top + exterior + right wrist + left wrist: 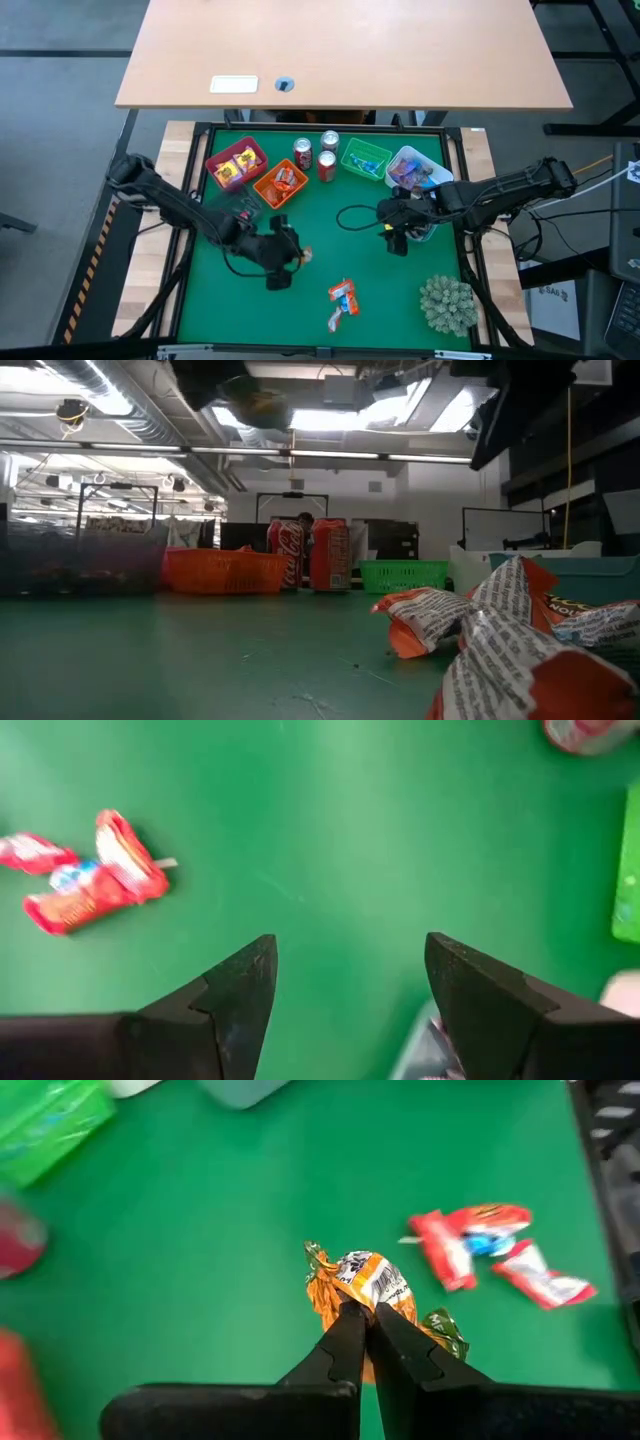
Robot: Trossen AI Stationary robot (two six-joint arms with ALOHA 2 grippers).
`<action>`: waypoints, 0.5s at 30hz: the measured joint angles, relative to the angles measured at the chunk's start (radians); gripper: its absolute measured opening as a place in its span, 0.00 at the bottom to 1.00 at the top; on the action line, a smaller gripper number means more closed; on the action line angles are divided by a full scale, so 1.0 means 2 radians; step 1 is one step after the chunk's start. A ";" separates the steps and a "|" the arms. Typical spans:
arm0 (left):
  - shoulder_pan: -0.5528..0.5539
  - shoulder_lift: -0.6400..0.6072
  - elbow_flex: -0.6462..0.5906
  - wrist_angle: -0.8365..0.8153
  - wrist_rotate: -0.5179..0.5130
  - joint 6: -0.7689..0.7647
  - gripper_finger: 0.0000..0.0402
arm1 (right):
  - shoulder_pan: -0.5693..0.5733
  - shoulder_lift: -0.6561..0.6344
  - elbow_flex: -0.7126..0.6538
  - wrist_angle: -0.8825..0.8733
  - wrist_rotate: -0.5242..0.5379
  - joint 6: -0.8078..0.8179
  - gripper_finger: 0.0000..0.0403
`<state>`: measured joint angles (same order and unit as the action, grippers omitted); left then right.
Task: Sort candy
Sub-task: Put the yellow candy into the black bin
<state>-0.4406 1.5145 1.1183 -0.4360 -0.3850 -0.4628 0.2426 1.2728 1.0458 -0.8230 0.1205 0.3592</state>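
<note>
1. L gripper [362,1315]: fingers clenched on one orange sweet [362,1285], pinched across the middle of its wrapper. In the high view I have it [300,256] above the mat, near-left of centre, clear of the surface so it does not drag.

2. R gripper [350,985]: fingers spread wide, nothing between them. It waits at the right of the mat just near of the white bin [420,168]. Spread fingers mean it is ready for a pick, not carrying.

3. Bins stand in a row at the far edge: red bin [236,163] w/ yellow sweets, orange bin [281,184] w/ orange/red ones, green bin [365,160], white bin w/ darker wrappers. One colour group per bin, so my orange piece probably belongs in the orange bin, which is far of my L gripper and close by.

4. Three cans [316,155] sit between the orange and green bins; not candy, leave them. Likely hazard: clipping one on the way to the orange bin.

5. Still unsorted: a small cluster of red wrappers [342,298] near centre, right of my L gripper. Plant ball [447,304] at near right; ignore.

6. Cable [356,215] loops above the mat mid-right; it is the R arm's own and moves with it.
</note>
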 joint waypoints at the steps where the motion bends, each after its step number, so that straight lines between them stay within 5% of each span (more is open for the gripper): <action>1: 0.004 -0.009 0.000 -0.019 -0.001 -0.003 0.00 | 0.000 0.000 0.000 0.008 0.000 0.000 0.63; 15: 0.033 -0.054 0.000 -0.401 -0.010 -0.143 0.01 | 0.000 0.003 0.000 0.047 -0.004 0.000 0.63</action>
<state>-0.3748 1.4067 1.1191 -1.2372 -0.4053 -0.7488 0.2428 1.2786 1.0458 -0.7283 0.1116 0.3588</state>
